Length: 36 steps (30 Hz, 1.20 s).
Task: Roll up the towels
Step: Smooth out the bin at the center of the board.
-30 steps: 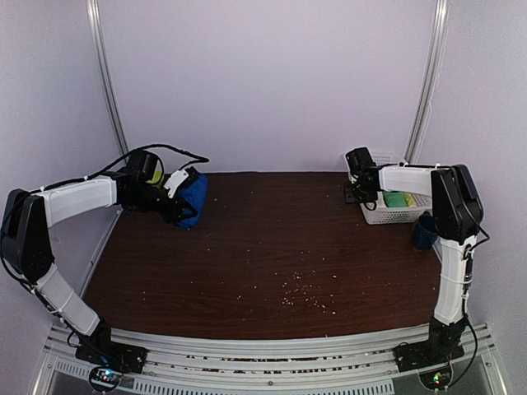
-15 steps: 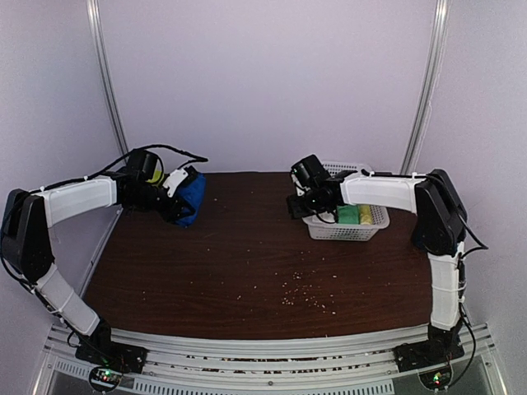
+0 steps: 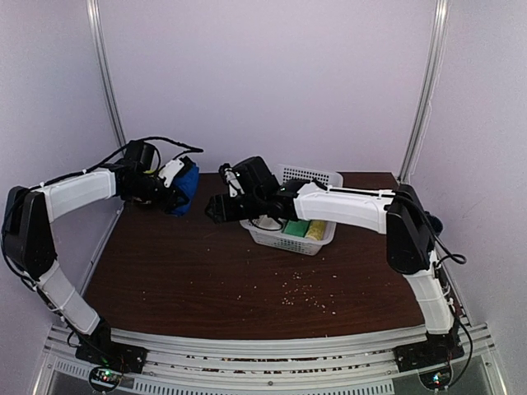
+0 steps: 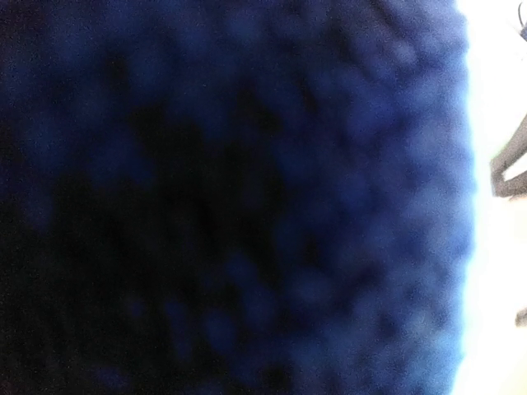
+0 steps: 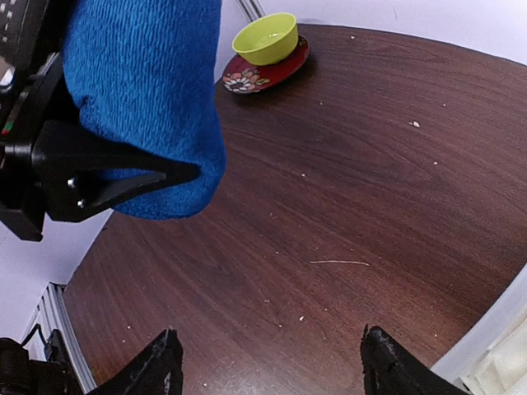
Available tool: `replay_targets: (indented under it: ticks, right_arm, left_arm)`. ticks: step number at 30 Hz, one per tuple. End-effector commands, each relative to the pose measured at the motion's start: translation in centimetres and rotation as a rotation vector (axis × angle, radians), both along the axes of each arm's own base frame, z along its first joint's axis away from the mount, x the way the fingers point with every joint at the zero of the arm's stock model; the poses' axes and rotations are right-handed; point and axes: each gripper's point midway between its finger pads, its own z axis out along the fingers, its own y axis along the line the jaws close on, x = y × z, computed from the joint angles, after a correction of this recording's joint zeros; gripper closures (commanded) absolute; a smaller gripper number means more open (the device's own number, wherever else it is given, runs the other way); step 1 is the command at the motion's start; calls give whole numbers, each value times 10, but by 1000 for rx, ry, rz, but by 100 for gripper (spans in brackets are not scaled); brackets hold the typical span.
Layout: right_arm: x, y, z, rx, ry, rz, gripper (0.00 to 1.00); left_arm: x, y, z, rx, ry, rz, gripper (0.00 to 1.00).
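So here's the state of play: the left gripper sits in the upper left of the overhead view, its fingers clamped on the blue towel; the cloth looks rolled up into a fat roll and lifted off the table, hanging down past the black finger in the upper left of the right wrist view. The left wrist camera shows nothing but blurry blue, so the towel is pressed right up against that lens.

The right arm is stretched across the middle of the overhead view, over the white mesh basket, with the right gripper aimed at the towel; its fingertips stand wide apart at the bottom of its own view, nothing between them, bare wood below. My guess is that the left is holding the rolled towel to put in the basket, which the right has just pulled over; wide jaws make sense just after letting go of it.

A green bowl on a red flowered plate sits at the top of the right wrist view, well apart from the action. The basket has something green and something yellow in it; I can't spot the white towel anywhere.

Rolling-wise I'd say it's well along; the blue one is a neat roll, not a lump.
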Motion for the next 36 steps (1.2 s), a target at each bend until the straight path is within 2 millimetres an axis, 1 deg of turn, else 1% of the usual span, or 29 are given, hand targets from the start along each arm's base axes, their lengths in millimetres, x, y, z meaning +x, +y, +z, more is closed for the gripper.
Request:
replay_targets:
  ticks: [1, 2, 4, 6, 7, 9, 12, 14, 15, 16, 17, 18, 20, 22, 24, 26, 28, 33, 35, 36]
  right_arm:
    - [5, -26, 48, 89, -55, -40, 25]
    - [7, -41, 58, 89, -76, -75, 24]
    - [13, -75, 71, 67, -115, -159, 23]
    - [18, -114, 80, 43, -143, -240, 23]
    - [21, -136, 79, 21, -150, -284, 23]
    - [25, -175, 83, -12, -173, -369, 22]
    - [30, -230, 77, -53, -180, -478, 22]
    - [30, -257, 71, -75, -179, -531, 22]
    - [28, -268, 67, -85, -180, -552, 22]
    - [26, -275, 64, -93, -180, -568, 21]
    - [24, -281, 61, -98, -179, -576, 21]
    - [23, -284, 58, -103, -175, -579, 21]
    - [20, -288, 53, -110, -169, -583, 21]
    - [19, -289, 47, -113, -163, -581, 21]
    - [18, -290, 44, -114, -160, -580, 21]
    - [17, -289, 41, -108, -157, -578, 21]
    - [17, -289, 39, -103, -157, -575, 21]
    - [14, -289, 31, -111, -148, -568, 21]
    - [14, -292, 27, -121, -147, -576, 21]
    - [14, -295, 25, -133, -147, -587, 21]
  left_arm:
    - [19, -1, 43, -28, -91, 6, 100]
    - [21, -5, 49, -41, -84, -2, 100]
    - [25, -13, 57, -71, -53, -11, 100]
    - [29, -26, 61, -86, -15, -21, 100]
    - [30, -33, 59, -79, 9, -21, 100]
    - [32, -52, 58, -53, 22, -25, 100]
    - [31, -84, 50, -8, 49, -41, 100]
    - [28, -109, 45, -5, 90, -72, 100]
    - [27, -120, 42, -10, 117, -85, 100]
    - [26, -133, 46, -27, 134, -101, 100]
    - [26, -142, 41, -32, 169, -107, 100]
    - [25, -153, 32, -21, 205, -104, 100]
    - [24, -166, 23, 7, 246, -85, 100]
    - [29, -169, 16, 44, 229, -8, 100]
    - [35, -171, 13, 50, 215, 38, 100]
    - [41, -173, 15, 34, 215, 76, 100]
    - [42, -181, 18, -5, 224, 59, 100]
    - [34, -208, 41, -133, 245, -28, 100]
    - [28, -218, 45, -187, 274, -66, 100]
    - [25, -222, 44, -208, 291, -76, 100]
